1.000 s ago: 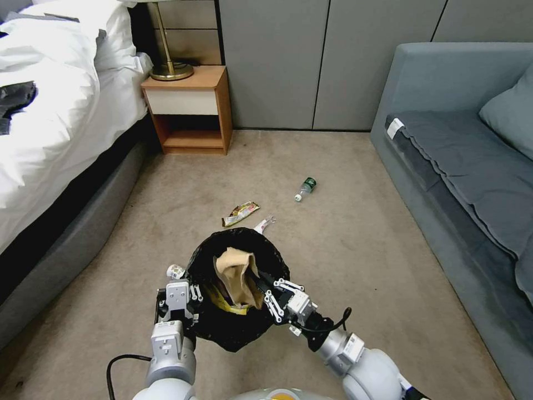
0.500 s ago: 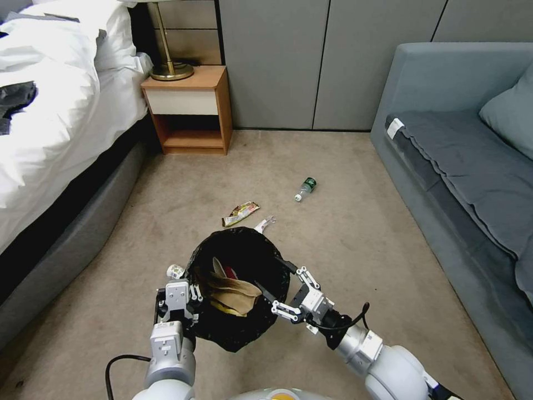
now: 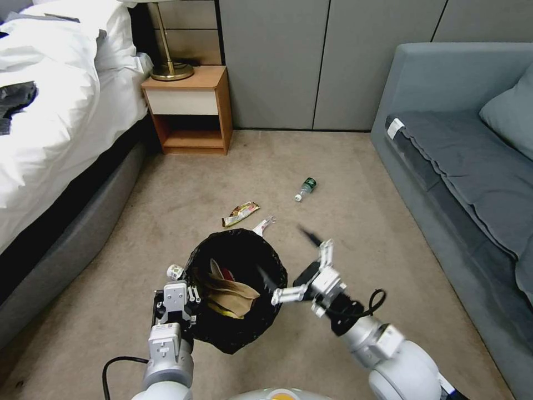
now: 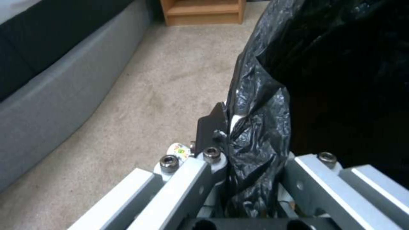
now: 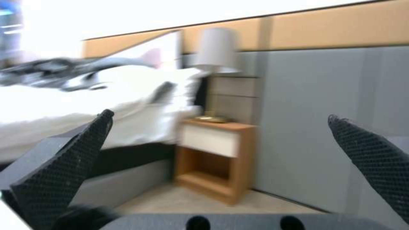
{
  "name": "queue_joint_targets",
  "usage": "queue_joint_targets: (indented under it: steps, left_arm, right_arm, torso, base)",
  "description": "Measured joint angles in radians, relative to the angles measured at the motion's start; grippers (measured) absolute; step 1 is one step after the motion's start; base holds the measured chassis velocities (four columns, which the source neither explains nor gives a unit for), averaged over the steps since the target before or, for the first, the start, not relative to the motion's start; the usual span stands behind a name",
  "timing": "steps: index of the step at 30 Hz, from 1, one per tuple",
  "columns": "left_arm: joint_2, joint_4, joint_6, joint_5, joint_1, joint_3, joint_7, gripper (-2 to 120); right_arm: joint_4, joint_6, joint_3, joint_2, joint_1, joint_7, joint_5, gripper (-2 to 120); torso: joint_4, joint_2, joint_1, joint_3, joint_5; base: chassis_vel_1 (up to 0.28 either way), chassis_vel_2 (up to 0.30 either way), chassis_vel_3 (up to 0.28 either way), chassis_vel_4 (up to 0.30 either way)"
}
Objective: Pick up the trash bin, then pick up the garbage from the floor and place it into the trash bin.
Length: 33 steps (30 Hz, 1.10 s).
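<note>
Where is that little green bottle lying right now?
In the head view, the bottle lies on the carpet, beyond the trash bin and slightly to its right, between the wooden nightstand and the grey sofa.

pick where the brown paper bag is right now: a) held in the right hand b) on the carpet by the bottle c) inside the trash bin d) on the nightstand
c: the brown paper bag lies inside the trash bin, while the right hand is open and empty beside the rim.
</note>
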<state>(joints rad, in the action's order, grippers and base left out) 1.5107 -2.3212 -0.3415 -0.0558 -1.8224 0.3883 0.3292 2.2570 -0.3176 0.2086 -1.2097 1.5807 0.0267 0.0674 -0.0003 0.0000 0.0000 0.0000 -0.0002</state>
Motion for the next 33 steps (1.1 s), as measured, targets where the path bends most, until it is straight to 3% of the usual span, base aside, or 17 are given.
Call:
queue_joint_targets:
  steps: [5,13,33]
  left_arm:
    - [-0.006,0.001,0.000,0.013,0.006,0.012,0.001,3]
    - [-0.006,0.002,-0.001,0.027,0.010,0.012,0.003,3]
    - [-0.001,0.000,-0.001,0.029,0.011,0.008,0.007,3]
  right_arm:
    - [-0.040,-0.066,0.065,-0.098,0.100,-0.079,-0.017,114]
    - [-0.151,-0.193,0.111,-0.148,0.152,-0.084,-0.016,102]
    - [-0.185,-0.204,0.115,-0.149,0.123,-0.078,-0.027,100]
  torso:
    - [0.0002,0.000,0.000,0.000,0.0001]
    - [0.0002,0.000,0.000,0.000,0.0001]
    - [0.0002,0.000,0.000,0.000,0.0001]
  base:
    - [0.000,0.000,0.000,0.000]
    - [0.000,0.000,0.000,0.000]
    - [0.012,0.014,0.015,0.013]
